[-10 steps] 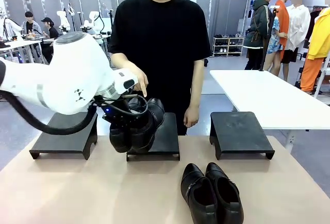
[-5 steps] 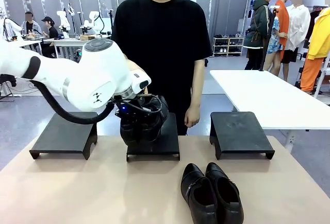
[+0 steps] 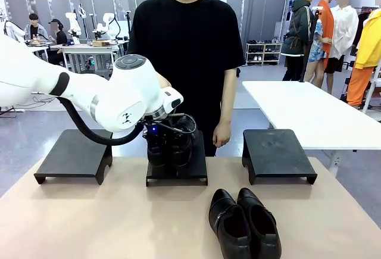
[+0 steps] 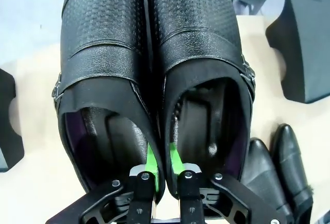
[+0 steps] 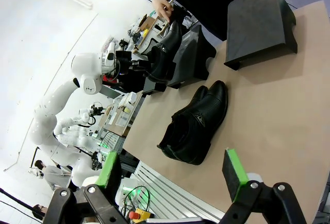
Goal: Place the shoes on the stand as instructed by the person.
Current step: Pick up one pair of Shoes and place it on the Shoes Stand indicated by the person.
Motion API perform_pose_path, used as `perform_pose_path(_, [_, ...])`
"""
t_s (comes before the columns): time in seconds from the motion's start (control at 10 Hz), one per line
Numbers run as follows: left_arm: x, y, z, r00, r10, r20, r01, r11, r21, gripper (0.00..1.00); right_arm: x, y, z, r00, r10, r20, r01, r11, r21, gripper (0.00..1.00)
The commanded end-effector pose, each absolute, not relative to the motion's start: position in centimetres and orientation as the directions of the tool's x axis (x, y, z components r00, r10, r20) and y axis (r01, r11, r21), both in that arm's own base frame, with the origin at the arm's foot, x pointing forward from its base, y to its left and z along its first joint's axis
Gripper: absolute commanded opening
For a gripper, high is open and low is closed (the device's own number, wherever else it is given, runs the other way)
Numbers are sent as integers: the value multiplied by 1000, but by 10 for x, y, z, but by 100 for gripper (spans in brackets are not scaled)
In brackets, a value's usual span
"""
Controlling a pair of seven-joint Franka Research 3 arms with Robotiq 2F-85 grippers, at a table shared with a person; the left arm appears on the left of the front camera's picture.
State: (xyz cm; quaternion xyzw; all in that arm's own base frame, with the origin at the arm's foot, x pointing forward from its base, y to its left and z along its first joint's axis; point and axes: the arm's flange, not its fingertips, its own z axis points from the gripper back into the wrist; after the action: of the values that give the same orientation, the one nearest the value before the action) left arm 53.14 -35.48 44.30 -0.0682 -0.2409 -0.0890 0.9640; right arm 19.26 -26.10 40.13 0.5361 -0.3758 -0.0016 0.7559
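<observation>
Mid-placement here! The left arm's fingers (image 4: 148, 156) are clamped on the two inner walls of the pair of black embossed-leather buckle shoes (image 3: 171, 147), pinching both shoes as one. That pair is right at the middle black slab stand (image 3: 196, 167) (whether the soles are settled flat on it, I can't tell from here). The person in the black T-shirt (image 3: 187, 44) stands just behind that stand, at the far side.

So pair one looks nearly home, but it is not released. Pair two, the glossy black leather dress shoes (image 3: 244, 226), lies side by side on the tan bench (image 3: 107, 223), near edge, right of centre, with nothing touching it. The right arm's fingers (image 5: 234, 170) are spread wide and hold nothing, hanging over the near edge, apart from that pair. The left black stand (image 3: 71, 155) and the right black stand (image 3: 277, 149) carry nothing.

My reckoning is that about half remains: let go here, then take the second pair to whichever stand the person indicates.
</observation>
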Motion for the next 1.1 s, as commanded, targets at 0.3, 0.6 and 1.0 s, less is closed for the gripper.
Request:
perform_pose_path(0.3, [550,-368,435,825,-77,560,144,987,-77,0,192,-261,402,699,-409,586,-421,427,800,100])
perform_pose_path(0.6, [553,-373,425,829,-98,551,164,984,-71,0,192,-261,402,699,-409,586,-421,427,800,100])
perform_pose_path(1.0, [557,-373,414,821,-110,560,169,984,-54,0,192,-261,402,699,-409,586,-421,427,800,100])
